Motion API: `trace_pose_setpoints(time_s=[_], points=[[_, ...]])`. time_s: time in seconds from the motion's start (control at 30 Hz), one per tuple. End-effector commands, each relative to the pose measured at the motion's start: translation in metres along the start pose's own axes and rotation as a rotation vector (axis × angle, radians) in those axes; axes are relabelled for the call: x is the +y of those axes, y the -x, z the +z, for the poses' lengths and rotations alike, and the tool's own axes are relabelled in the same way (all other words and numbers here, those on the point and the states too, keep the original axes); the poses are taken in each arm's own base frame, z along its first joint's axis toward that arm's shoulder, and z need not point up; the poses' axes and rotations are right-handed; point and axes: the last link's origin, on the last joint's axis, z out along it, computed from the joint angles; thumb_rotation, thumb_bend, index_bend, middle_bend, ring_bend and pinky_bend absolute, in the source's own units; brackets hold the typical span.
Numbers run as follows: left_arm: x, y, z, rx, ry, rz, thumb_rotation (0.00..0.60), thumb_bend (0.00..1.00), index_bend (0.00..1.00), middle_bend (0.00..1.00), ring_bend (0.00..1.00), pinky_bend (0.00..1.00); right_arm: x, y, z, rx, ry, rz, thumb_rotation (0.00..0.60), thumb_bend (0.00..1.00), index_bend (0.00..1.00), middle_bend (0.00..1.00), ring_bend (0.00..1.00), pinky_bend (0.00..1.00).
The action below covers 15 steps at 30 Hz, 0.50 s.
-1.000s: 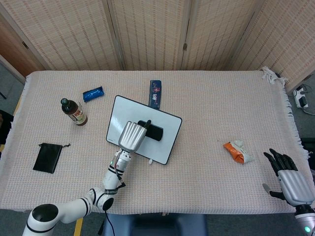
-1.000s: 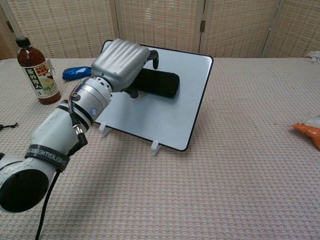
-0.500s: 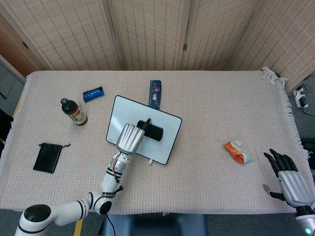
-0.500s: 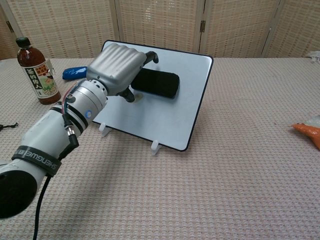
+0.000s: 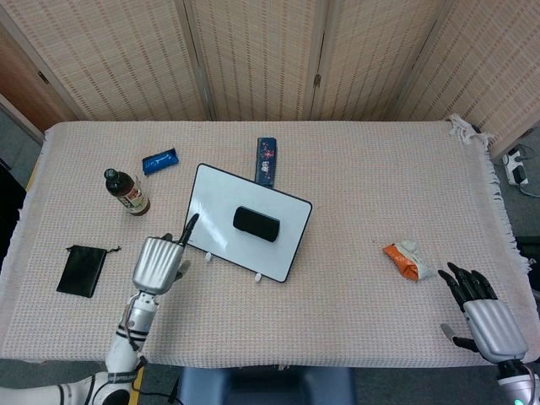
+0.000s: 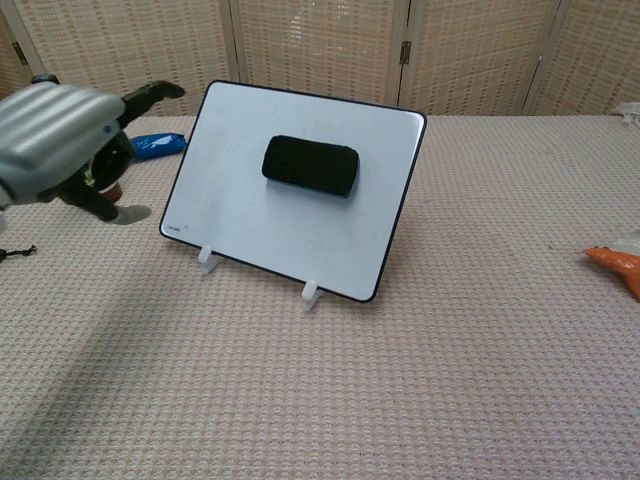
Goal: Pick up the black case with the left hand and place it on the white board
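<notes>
Head view looks straight down from high; chest view low, close; both share the white board (image 5: 245, 221).

From my station I count one white board (image 5: 221, 205), one black case (image 5: 256, 223) on it, one black pouch (image 5: 82, 270), one brown bottle (image 5: 126, 192), two blue packets, the shorter (image 5: 160, 159) and the longer (image 5: 267, 160), one orange-and-white wrapper (image 5: 407, 259), and two hands: left hand (image 5: 157, 261), right hand (image 5: 483, 318).
</notes>
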Motion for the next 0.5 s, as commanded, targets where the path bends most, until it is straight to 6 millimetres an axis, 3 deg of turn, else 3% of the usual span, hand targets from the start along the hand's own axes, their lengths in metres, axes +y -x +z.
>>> trace_pose_setpoints(time_s=[0.03, 0.1, 0.2, 0.3, 0.5], points=[[-0.06, -0.018, -0.096, -0.074, -0.084, -0.09, 0.6, 0.23, 0.1, 0.35, 0.22, 0.27, -0.005, 0.004, 0.0, -0.008, -0.023, -0.011, 0.6, 0.32, 0.0, 0.0, 0.0, 0.0], [-0.076, -0.021, -0.119, -0.069, -0.112, -0.131, 0.6, 0.24, 0.16, 0.28, 0.14, 0.13, -0.007, 0.006, 0.001, -0.017, -0.032, -0.015, 0.6, 0.32, 0.0, 0.0, 0.0, 0.0], [-0.093, -0.024, -0.157, -0.067, -0.147, -0.191, 0.6, 0.24, 0.21, 0.25, 0.1, 0.05, -0.011, 0.011, 0.004, -0.035, -0.047, -0.02, 0.6, 0.32, 0.0, 0.0, 0.0, 0.0], [-0.101, -0.026, -0.18, -0.063, -0.167, -0.208, 0.6, 0.23, 0.21, 0.23, 0.09, 0.02, -0.016, 0.015, 0.003, -0.044, -0.067, -0.026, 0.6, 0.32, 0.0, 0.0, 0.0, 0.0], [-0.11, -0.032, -0.201, -0.006, -0.191, -0.189, 0.6, 0.24, 0.24, 0.23, 0.09, 0.02, -0.022, 0.021, 0.003, -0.052, -0.091, -0.043, 0.6, 0.32, 0.0, 0.0, 0.0, 0.0]])
